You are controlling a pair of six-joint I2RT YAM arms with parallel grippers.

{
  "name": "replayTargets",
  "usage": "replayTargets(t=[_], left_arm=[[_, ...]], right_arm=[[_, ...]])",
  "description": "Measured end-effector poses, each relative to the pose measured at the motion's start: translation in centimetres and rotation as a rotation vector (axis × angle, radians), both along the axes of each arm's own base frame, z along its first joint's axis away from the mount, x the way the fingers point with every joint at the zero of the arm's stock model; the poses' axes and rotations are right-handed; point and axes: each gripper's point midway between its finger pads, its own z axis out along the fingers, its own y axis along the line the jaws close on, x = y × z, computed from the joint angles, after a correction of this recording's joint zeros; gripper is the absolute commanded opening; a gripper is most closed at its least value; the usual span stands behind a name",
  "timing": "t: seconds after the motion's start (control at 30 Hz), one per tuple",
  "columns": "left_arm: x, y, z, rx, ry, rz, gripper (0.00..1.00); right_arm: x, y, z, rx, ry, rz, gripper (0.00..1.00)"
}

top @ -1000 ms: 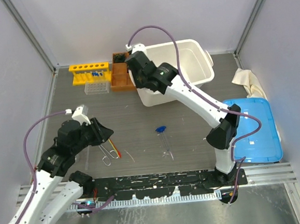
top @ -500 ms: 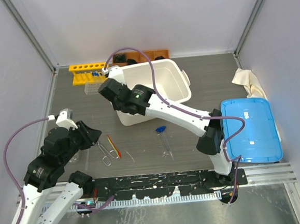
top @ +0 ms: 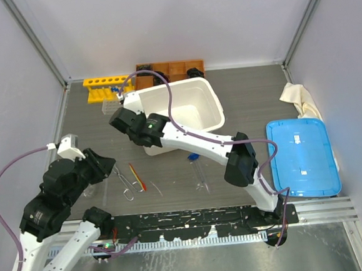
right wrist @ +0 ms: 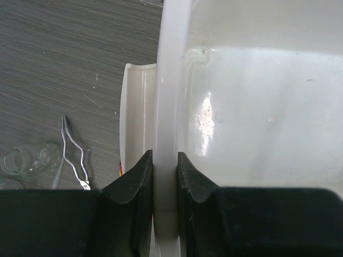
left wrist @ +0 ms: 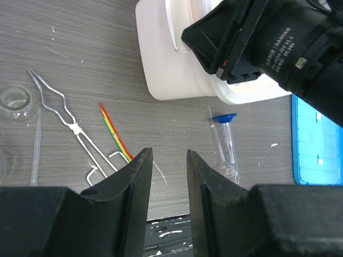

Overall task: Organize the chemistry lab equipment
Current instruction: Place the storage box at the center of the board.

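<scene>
My right gripper is shut on the left rim of a white bin, which stands mid-table in the top view. My left gripper is open and empty, above the table near the metal tongs and the thin red-orange stick. The blue-based measuring cylinder lies by the bin's near side. A clear glass flask sits left of the tongs. The yellow tube rack, with blue-capped tubes in it, stands at the back left.
A brown wooden organizer stands behind the bin. A clear tray lies in front of the yellow rack. A blue lid lies at the right, with a crumpled cloth behind it. The right arm reaches over the bin.
My right arm has dragged the white bin to the left and nearer, uncovering the brown organizer. My left arm has drawn back to the left.
</scene>
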Motion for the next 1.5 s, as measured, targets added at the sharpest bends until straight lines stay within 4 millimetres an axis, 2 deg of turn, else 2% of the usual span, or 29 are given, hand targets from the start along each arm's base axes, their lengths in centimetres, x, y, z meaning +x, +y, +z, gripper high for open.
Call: replayTargets(t=[0.3, 0.37, 0.4, 0.5, 0.57, 0.73, 0.87, 0.97, 1.07, 1.13, 1.23, 1.3, 1.37, 1.5], left_arm=[[-0.3, 0.9, -0.2, 0.027, 0.014, 0.037, 0.33], [-0.2, 1.0, -0.3, 0.031, 0.016, 0.041, 0.33], [-0.2, 1.1, -0.3, 0.031, 0.016, 0.043, 0.33], [-0.2, 1.0, -0.4, 0.035, 0.022, 0.043, 0.34], [0.0, 1.0, -0.5, 0.039, 0.03, 0.043, 0.34], [0.3, 0.8, -0.8, 0.045, 0.041, 0.043, 0.34], [0.9, 0.5, -1.1, 0.049, 0.049, 0.043, 0.35], [1.8, 0.1, -1.6, 0.054, 0.059, 0.043, 0.35], [2.7, -0.4, -2.4, 0.064, 0.078, 0.042, 0.35], [3.2, -0.7, -2.7, 0.071, 0.089, 0.042, 0.35], [4.0, -0.9, -2.7, 0.078, 0.089, 0.045, 0.35], [4.5, -1.0, -2.7, 0.086, 0.084, 0.05, 0.35], [4.9, -1.0, -2.8, 0.101, 0.082, 0.054, 0.36], [6.2, -1.4, -3.4, 0.124, 0.098, 0.056, 0.36]], right_arm=[[0.5, 1.8, -2.9, -0.018, 0.013, 0.014, 0.01], [0.4, 1.9, -3.1, -0.024, 0.013, 0.021, 0.1], [0.4, 1.9, -3.1, -0.027, 0.012, 0.024, 0.2], [0.4, 2.1, -3.0, -0.026, 0.011, 0.032, 0.3], [0.3, 2.2, -3.1, -0.022, 0.016, 0.04, 0.41], [-0.1, 3.1, -2.6, 0.024, 0.0, 0.063, 0.49], [-2.1, 2.6, -0.9, 0.023, -0.021, 0.1, 0.54], [-3.2, 0.5, 2.4, 0.025, -0.082, 0.086, 0.66], [-3.1, -3.3, 6.5, 0.028, -0.165, 0.037, 0.66], [-1.2, -6.7, 9.0, 0.047, -0.2, -0.023, 0.65], [3.7, -12.4, 11.0, 0.058, -0.237, -0.157, 0.65], [6.8, -15.7, 10.8, 0.031, -0.243, -0.231, 0.65], [9.5, -18.5, 9.5, -0.019, -0.229, -0.291, 0.66], [12.3, -20.0, 5.8, -0.105, -0.162, -0.301, 0.66]])
